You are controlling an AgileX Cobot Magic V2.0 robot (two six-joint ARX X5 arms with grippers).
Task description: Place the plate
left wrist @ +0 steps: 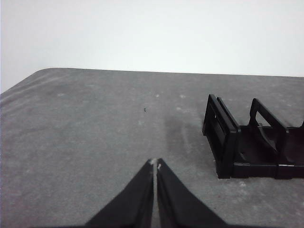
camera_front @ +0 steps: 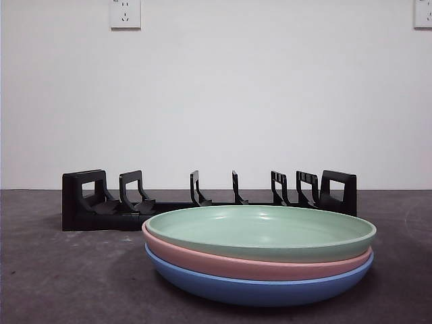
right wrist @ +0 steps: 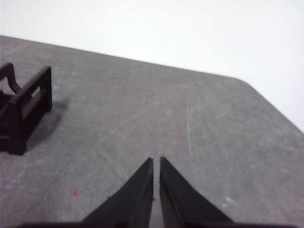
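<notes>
Both end effectors (left wrist: pixel 155 164) (right wrist: pixel 156 160) have smooth, black, pointed, wedge-shaped jaws.

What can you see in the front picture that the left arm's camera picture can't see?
Only the front view shows the three stacked plates: the green plate on top, the pink plate in the middle and the blue plate at the bottom, plus a wall socket. Only the left wrist view shows the left gripper, shut and holding nothing above the bare table. Both show the black plate rack, which is empty.

no readable text, labels, brands or numbers on anything in view.
</notes>
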